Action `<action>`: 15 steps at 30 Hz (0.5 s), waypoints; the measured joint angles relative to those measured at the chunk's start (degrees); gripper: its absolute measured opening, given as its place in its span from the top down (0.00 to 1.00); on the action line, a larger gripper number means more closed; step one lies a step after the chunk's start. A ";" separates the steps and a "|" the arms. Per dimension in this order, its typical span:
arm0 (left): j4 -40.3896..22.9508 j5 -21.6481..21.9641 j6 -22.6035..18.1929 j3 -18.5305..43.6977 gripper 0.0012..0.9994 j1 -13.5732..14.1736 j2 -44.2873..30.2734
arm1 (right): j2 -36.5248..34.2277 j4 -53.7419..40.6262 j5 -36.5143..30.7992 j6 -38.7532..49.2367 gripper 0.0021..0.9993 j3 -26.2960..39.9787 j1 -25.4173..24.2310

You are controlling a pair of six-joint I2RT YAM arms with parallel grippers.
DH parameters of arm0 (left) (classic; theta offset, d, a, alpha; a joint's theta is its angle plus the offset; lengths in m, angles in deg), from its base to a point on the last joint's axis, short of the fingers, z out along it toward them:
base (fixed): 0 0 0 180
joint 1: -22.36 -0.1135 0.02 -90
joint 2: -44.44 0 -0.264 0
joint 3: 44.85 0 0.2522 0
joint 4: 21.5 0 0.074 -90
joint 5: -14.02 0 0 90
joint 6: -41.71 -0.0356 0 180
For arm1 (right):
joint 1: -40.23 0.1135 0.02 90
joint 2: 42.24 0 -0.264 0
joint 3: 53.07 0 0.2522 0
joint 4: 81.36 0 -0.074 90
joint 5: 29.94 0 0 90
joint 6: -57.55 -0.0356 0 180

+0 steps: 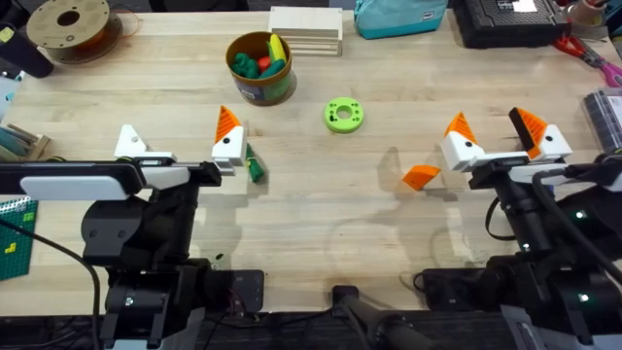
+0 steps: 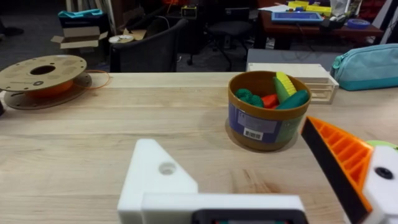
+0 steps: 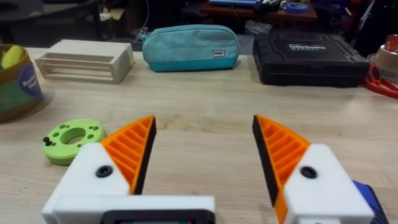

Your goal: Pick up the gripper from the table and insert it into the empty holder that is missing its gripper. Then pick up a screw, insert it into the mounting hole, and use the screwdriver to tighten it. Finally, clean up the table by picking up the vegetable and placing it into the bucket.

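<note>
The loose orange gripper (image 1: 422,176) lies on the table just left of my right gripper (image 1: 493,126), which is open and has orange tips on both white mounts (image 3: 204,130). My left gripper (image 1: 179,138) is open too. Its outer finger is the empty holder (image 1: 129,143), a bare white block (image 2: 155,177); the other finger carries an orange tip (image 2: 339,152). The dark green vegetable (image 1: 255,166) lies right beside that orange-tipped finger. The bucket (image 1: 259,68) stands behind with toy food inside (image 2: 267,124). A small black screw (image 3: 46,141) sits on the green ring (image 1: 343,115).
At the table's far edge are a filament spool (image 1: 68,24), a wooden rack (image 1: 306,29), a teal pouch (image 1: 398,15) and a black case (image 1: 510,19). Red scissors (image 1: 583,49) lie at the far right. A blue object (image 3: 373,196) shows beside my right finger.
</note>
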 joint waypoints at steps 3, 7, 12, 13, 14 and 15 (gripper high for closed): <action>0.00 0.00 0.00 0.00 0.01 0.00 0.01 | 0.00 -0.36 -0.02 -0.01 0.09 0.01 0.00; 0.00 0.99 0.00 0.00 0.01 0.00 0.00 | 0.00 -0.48 -0.04 0.00 0.09 0.04 0.00; -0.29 1.67 0.23 0.05 0.01 0.00 0.01 | 0.00 -0.43 -0.04 -0.06 0.08 0.07 0.00; -1.27 1.49 0.28 0.24 0.01 0.00 0.02 | 0.00 -0.83 -0.06 -0.29 0.08 0.17 0.00; -3.04 1.31 0.31 0.68 0.01 0.00 0.00 | -0.05 -1.77 -0.07 -0.55 0.08 0.60 0.00; -5.53 1.22 0.40 1.53 0.01 0.00 0.00 | -0.24 -4.29 -0.04 -0.74 0.09 1.89 0.00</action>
